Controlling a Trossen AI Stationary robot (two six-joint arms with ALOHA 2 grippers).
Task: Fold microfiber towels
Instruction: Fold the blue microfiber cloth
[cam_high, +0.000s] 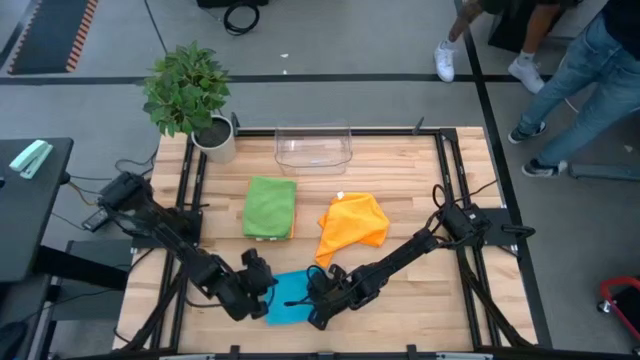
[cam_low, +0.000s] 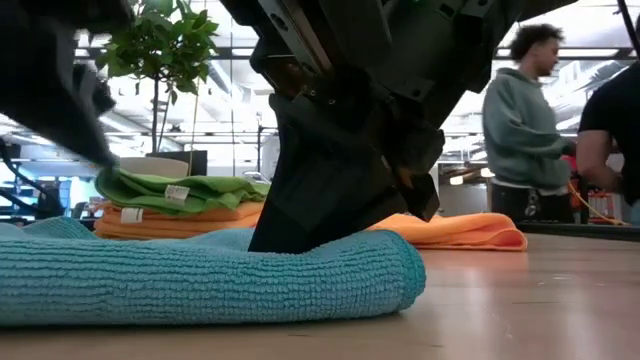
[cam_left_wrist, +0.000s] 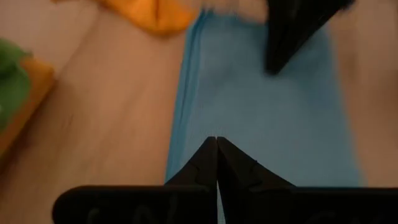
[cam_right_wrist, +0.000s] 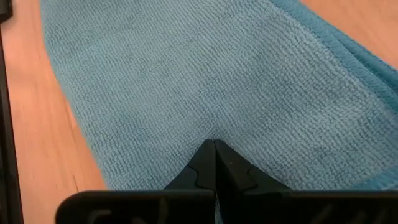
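Note:
A blue towel (cam_high: 287, 298) lies folded flat near the table's front edge; it also shows in the low view (cam_low: 200, 275). My left gripper (cam_high: 262, 289) is shut above the towel's left end (cam_left_wrist: 216, 142). My right gripper (cam_high: 317, 301) is shut at its right end (cam_right_wrist: 214, 144). A green towel (cam_high: 270, 205) lies folded on top of a folded orange one (cam_low: 180, 222) at mid table. A second orange towel (cam_high: 352, 222) lies crumpled to their right. The other towels are out of the right wrist view. My left gripper holds its shut fingertips (cam_left_wrist: 211, 155) above the blue towel near its left end (cam_left_wrist: 249, 143), slanting down from the table's left. No cloth is caught between the fingers. The towel lies flat on the table. My right gripper sets its shut fingertips (cam_right_wrist: 217, 155) on the blue towel's top face near its right end (cam_right_wrist: 186, 118), slanting down from the table's right; the low view (cam_low: 300, 235) shows it standing on the cloth. Whether any cloth is caught, I cannot tell. The towel lies flat.
A clear plastic bin (cam_high: 313, 147) stands at the table's far edge, with a potted plant (cam_high: 190, 95) at the far left corner. Bare wood (cam_high: 420, 290) lies to the right of the blue towel. People stand beyond the table (cam_low: 525, 130).

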